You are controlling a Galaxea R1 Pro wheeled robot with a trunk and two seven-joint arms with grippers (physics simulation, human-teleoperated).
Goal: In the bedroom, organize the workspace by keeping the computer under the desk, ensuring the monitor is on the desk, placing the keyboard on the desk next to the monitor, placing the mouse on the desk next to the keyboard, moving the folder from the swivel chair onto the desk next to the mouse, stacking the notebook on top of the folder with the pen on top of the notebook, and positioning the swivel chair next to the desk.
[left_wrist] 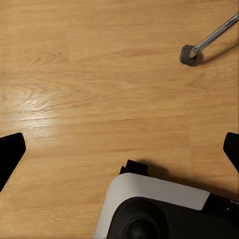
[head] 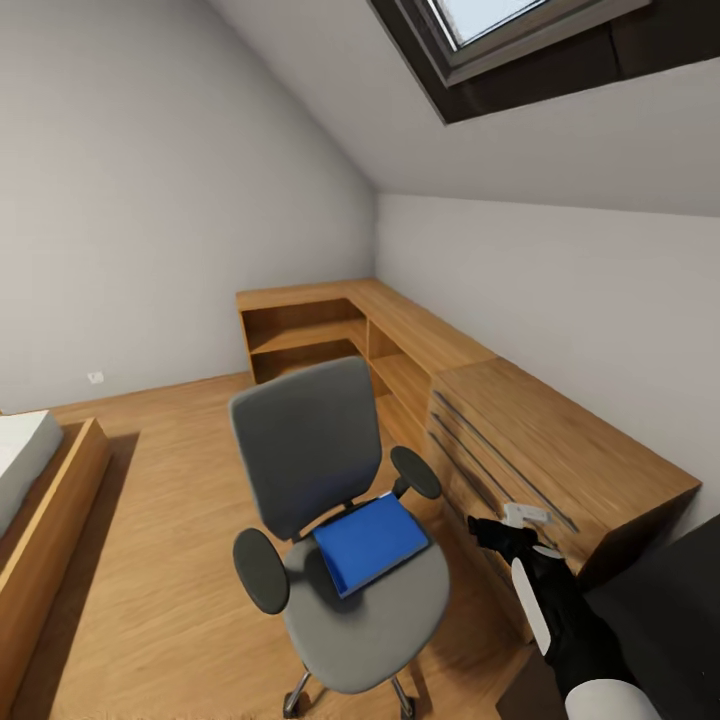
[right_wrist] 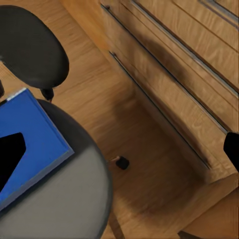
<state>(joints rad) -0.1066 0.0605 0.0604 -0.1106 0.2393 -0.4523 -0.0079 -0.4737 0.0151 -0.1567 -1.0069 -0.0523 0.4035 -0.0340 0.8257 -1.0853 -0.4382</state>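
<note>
Head view takes in an attic bedroom with a sloped ceiling and a skylight (head: 520, 40). The grey upholstered swivel chair (head: 330, 500), with black oval armrests and a chrome star base on casters, stands on the light wooden plank floor (head: 160, 520). A bright blue flat rectangular folder (head: 370, 542) lies on the chair's seat, its far edge touching the foot of the backrest. Just beside the chair runs a low light wooden drawer unit (head: 560, 450) with long dark handle strips, joined at the corner to open wooden shelving (head: 310, 340) along the far wall. A wood-framed bed with a white mattress (head: 30, 480) sits at the opposite side of the room.

The right gripper (head: 505, 528), black and white, hangs between the chair's armrest and the drawer unit, near the seat and touching nothing. In the right wrist view its 2 dark fingertips (right_wrist: 10, 149) stand at opposite edges of the picture, spread wide apart, with the folder (right_wrist: 35, 134), the grey seat (right_wrist: 64, 199), 1 armrest (right_wrist: 30, 47) and the drawer fronts (right_wrist: 174, 74) beneath.

In the left wrist view the left gripper's fingertips (left_wrist: 10, 149) are likewise spread wide with nothing between them, above bare floor (left_wrist: 99, 74). One chrome chair leg with its grey caster (left_wrist: 189, 54) shows there, and part of the robot's white and black body (left_wrist: 154, 209).
</note>
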